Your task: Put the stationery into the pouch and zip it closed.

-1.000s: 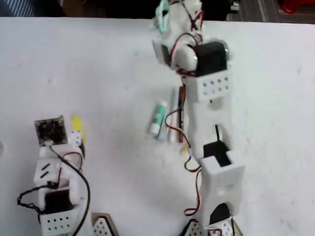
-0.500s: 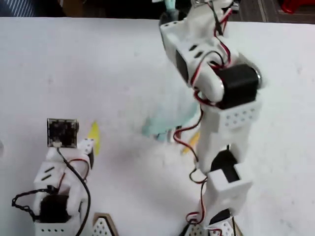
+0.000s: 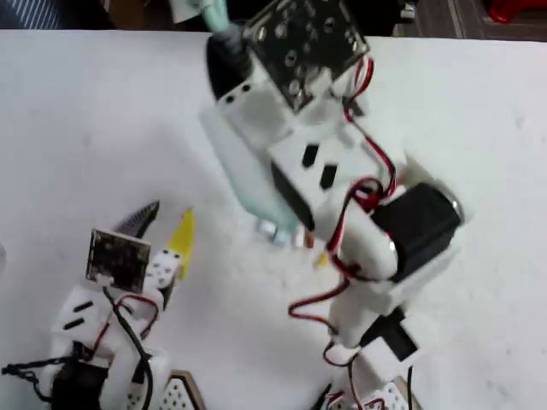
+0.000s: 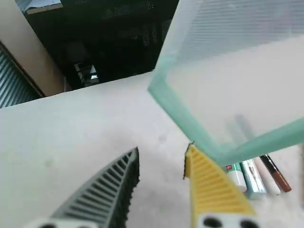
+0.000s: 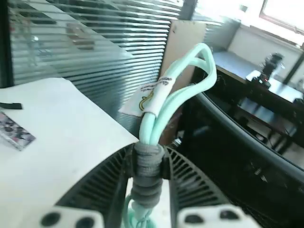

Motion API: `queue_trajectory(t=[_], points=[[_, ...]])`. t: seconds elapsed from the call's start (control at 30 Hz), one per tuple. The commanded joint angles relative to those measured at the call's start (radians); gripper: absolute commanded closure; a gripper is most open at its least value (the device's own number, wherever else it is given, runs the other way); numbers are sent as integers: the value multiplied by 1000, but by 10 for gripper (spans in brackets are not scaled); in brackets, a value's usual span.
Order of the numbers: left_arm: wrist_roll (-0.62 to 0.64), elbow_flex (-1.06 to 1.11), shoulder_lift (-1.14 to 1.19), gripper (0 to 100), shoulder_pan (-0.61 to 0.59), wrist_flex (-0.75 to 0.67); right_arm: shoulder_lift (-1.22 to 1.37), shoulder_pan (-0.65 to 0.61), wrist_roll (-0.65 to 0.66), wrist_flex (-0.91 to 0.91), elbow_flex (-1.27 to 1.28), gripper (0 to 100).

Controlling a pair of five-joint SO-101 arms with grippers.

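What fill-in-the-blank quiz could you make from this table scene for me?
The right tool is ___ on the mint loop of the pouch.
The left tool holds nothing, and its jaws are ___.
The stationery lies on the ___, outside the pouch.
Missing words: shut; open; table.

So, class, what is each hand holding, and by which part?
Right hand: the pouch, by the grey-wrapped base of its mint loop. Left hand: nothing, open.
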Motion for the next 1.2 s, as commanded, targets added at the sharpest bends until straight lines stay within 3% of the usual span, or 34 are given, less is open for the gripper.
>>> queue_trajectory(t=[0.0, 0.23, 0.9, 1.03, 1.17], points=[[-34, -121, 18, 819, -50, 83, -38, -28, 28, -5, -28, 982], [-91, -242, 18, 819, -162, 187, -42, -28, 28, 38, -28, 982], [-104, -247, 16, 819, -174, 209, -35, -30, 28, 110, -26, 982], [-123, -235, 18, 819, -73, 160, -30, -28, 28, 108, -25, 982], [-155, -180, 19, 819, 114, 94, 13, -31, 28, 108, -26, 982]])
